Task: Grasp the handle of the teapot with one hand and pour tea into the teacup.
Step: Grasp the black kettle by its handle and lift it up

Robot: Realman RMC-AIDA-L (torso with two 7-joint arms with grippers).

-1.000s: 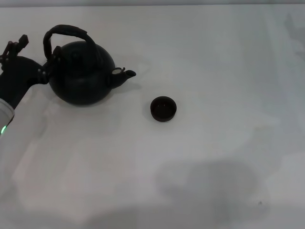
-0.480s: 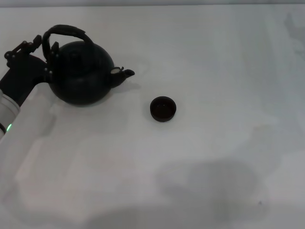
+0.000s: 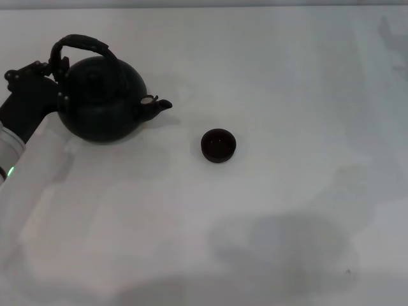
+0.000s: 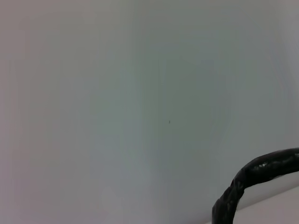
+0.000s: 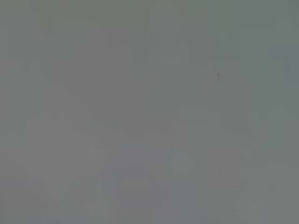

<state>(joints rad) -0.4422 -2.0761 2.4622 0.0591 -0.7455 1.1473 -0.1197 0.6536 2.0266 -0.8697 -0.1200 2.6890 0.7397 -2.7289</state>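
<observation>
One gripper, my left gripper point(image 3: 54, 67), is closing on the handle point(image 3: 80, 44) of the teapot point(image 3: 102, 99), teacup point(image 3: 218, 145) sitting well apart.

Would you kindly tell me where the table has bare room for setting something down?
The table lies bare right of the teacup, across the near side below it, and behind it. It is crowded only at far left, where the left tool sits against the teapot handle.
</observation>
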